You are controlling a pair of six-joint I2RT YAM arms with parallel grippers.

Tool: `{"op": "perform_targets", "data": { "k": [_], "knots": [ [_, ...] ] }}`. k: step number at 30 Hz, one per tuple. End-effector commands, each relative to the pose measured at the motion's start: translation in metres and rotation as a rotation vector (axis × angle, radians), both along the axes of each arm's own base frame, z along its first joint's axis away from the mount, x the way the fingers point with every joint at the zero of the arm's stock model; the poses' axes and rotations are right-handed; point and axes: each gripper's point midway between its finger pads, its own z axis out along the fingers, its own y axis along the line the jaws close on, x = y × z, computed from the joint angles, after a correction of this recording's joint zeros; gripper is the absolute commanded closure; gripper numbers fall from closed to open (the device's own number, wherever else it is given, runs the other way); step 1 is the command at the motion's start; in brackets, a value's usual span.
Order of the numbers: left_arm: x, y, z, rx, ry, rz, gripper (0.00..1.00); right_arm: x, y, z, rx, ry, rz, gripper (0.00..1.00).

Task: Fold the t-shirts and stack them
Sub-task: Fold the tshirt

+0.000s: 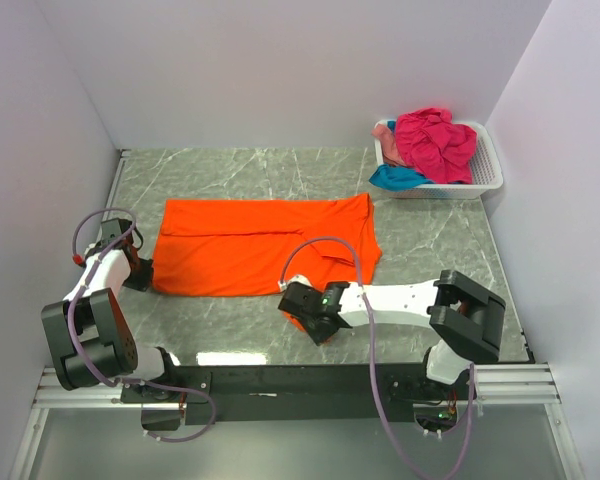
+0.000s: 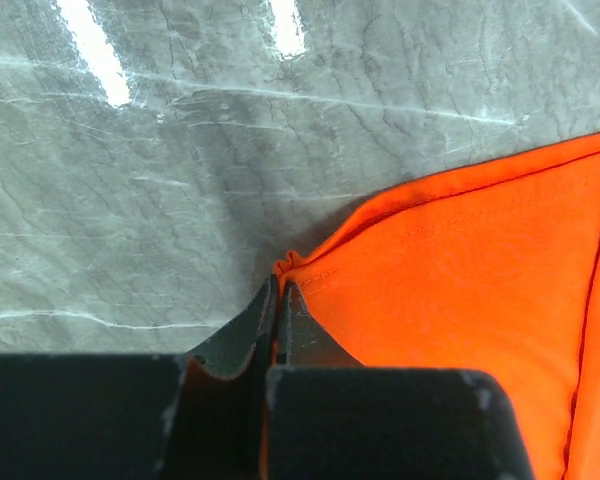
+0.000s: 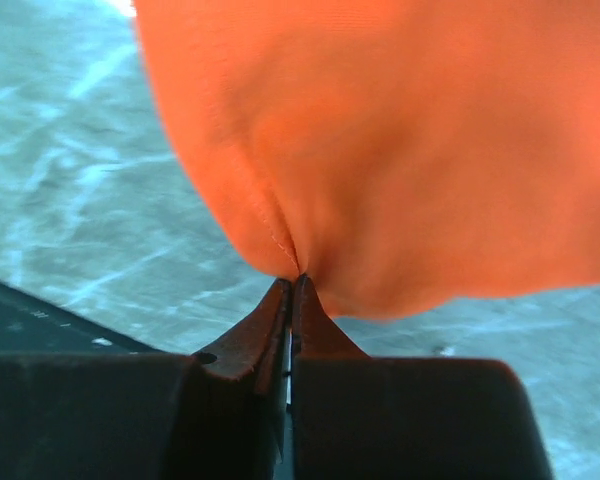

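Note:
The orange t-shirt [image 1: 265, 245] lies spread on the grey marble table, partly folded lengthwise. My left gripper [image 1: 145, 272] is shut on its near left corner [image 2: 292, 262], low on the table. My right gripper [image 1: 302, 308] is shut on the shirt's near right corner [image 3: 380, 150], held a little above the table, with cloth bunched at the fingertips. Magenta [image 1: 435, 142], teal [image 1: 395, 178] and pale pink [image 1: 384, 132] shirts sit in the basket at the back right.
The white slatted basket [image 1: 487, 172] stands at the far right against the wall. White walls close in the table on three sides. The black front rail [image 1: 310, 375] runs along the near edge.

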Motion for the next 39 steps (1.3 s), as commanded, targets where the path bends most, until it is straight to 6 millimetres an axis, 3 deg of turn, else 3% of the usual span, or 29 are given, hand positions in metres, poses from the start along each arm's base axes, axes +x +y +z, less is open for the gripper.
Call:
{"op": "perform_targets", "data": {
  "k": [1, 8, 18, 22, 29, 32, 39],
  "knots": [
    [0.009, 0.002, 0.016, 0.013, -0.047, 0.012, 0.99, 0.022, -0.008, 0.024, -0.008, -0.082, -0.063, 1.00],
    [0.021, -0.004, 0.031, -0.020, -0.089, -0.008, 0.99, 0.048, -0.020, 0.065, 0.070, -0.083, -0.135, 1.00],
    [0.051, -0.004, 0.052, -0.026, -0.120, -0.015, 0.99, 0.119, -0.046, 0.113, 0.122, -0.176, -0.273, 1.00],
    [0.063, -0.006, 0.055, -0.024, -0.117, -0.020, 0.99, 0.150, -0.062, 0.126, 0.112, -0.205, -0.356, 1.00],
    [0.077, -0.003, 0.057, -0.017, -0.095, -0.004, 0.99, 0.193, -0.071, 0.139, 0.135, -0.241, -0.439, 1.00],
    [0.083, 0.000, 0.057, -0.018, -0.102, 0.013, 0.99, 0.214, -0.071, 0.150, 0.168, -0.263, -0.456, 1.00],
    [0.100, 0.008, 0.066, 0.005, -0.136, 0.048, 0.99, 0.246, -0.067, 0.153, 0.155, -0.272, -0.410, 1.00]
  ]
}}
